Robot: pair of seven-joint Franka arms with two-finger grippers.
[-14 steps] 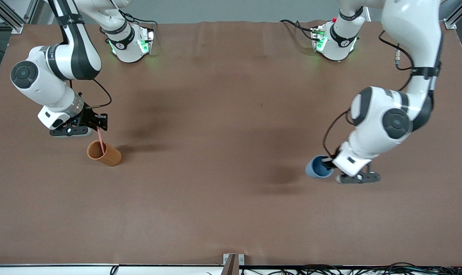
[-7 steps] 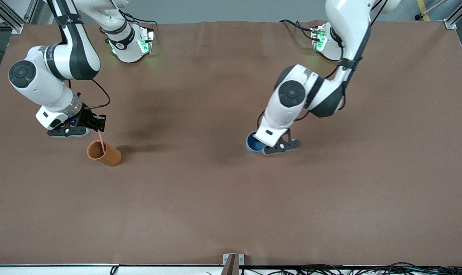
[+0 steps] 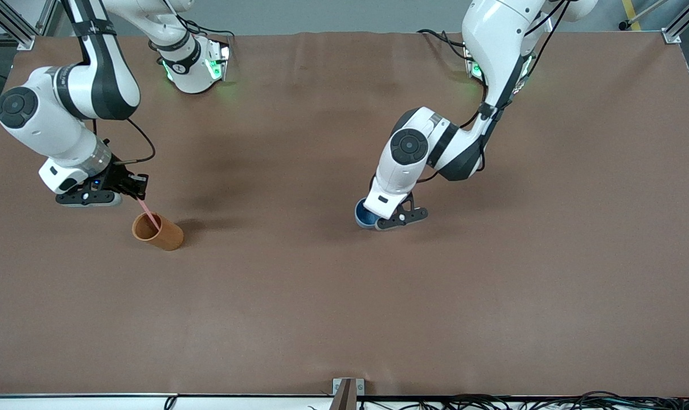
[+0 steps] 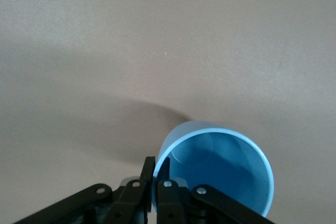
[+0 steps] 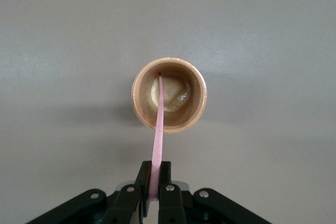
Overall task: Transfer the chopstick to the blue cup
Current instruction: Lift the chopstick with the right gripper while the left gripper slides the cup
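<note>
My right gripper is shut on the upper end of the pink chopstick, seen too in the right wrist view. The stick's lower end rests inside the orange-brown cup, which stands at the right arm's end of the table and shows from above in the right wrist view. My left gripper is shut on the rim of the blue cup near the table's middle. In the left wrist view the gripper pinches the cup's wall; whether the cup touches the table I cannot tell.
The brown table bears nothing else. A metal bracket sits at the table's edge nearest the front camera. The two arm bases stand along the farthest edge.
My left arm has carried the blue cup from its own end toward the table's middle. My right gripper has drawn the chopstick slightly toward the table's end, tilting it in the orange-brown cup.
</note>
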